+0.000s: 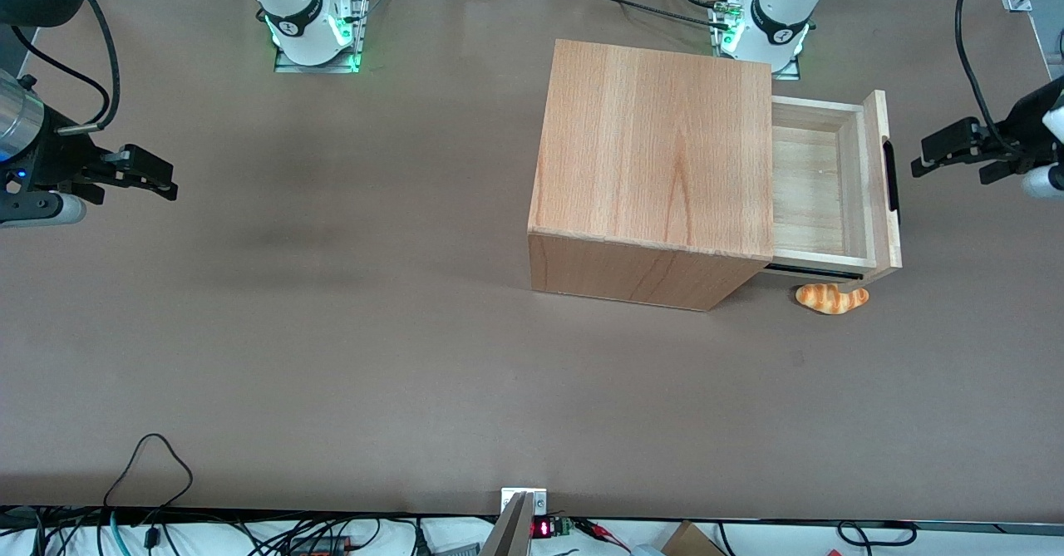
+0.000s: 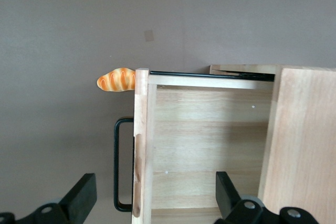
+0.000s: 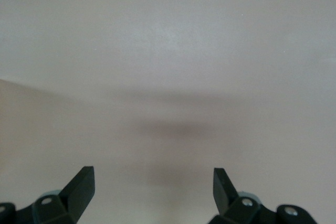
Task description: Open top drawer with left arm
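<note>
The top drawer stands pulled out of the beech cabinet toward the working arm's end of the table, its pale plank floor bare. Its front panel carries a black bar handle. The left arm's gripper hangs open a short way in front of the drawer, apart from the handle. In the left wrist view the gripper has its black fingers spread wide, one on each side of the front panel and handle, touching neither. Nothing is held.
A small toy bread loaf lies on the brown table beside the drawer's front corner, nearer the front camera; it also shows in the left wrist view. Cables run along the table's edges.
</note>
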`<state>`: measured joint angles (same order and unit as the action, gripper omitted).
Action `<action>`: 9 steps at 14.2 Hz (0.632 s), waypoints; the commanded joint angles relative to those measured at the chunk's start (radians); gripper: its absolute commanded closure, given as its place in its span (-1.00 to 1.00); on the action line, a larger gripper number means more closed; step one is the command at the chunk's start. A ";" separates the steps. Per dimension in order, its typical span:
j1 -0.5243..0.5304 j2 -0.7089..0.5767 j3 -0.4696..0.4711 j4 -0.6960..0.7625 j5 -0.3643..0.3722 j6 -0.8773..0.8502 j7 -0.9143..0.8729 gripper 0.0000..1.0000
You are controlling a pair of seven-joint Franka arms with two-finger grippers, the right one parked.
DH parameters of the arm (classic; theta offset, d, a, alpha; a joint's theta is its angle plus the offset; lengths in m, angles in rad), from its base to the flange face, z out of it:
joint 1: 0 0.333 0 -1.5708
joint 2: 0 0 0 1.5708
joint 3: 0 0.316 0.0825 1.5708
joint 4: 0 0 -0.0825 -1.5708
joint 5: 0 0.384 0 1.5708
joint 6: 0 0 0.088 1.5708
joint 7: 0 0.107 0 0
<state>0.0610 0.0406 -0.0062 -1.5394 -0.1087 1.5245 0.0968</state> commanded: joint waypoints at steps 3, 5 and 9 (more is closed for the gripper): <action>-0.056 -0.085 0.019 -0.008 0.082 -0.038 -0.011 -1.00; -0.069 -0.099 0.009 -0.008 0.145 -0.038 -0.020 -1.00; -0.067 -0.125 0.009 -0.028 0.159 -0.037 -0.031 -1.00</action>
<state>0.0028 -0.0598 -0.0022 -1.5452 0.0254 1.4913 0.0839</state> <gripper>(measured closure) 0.000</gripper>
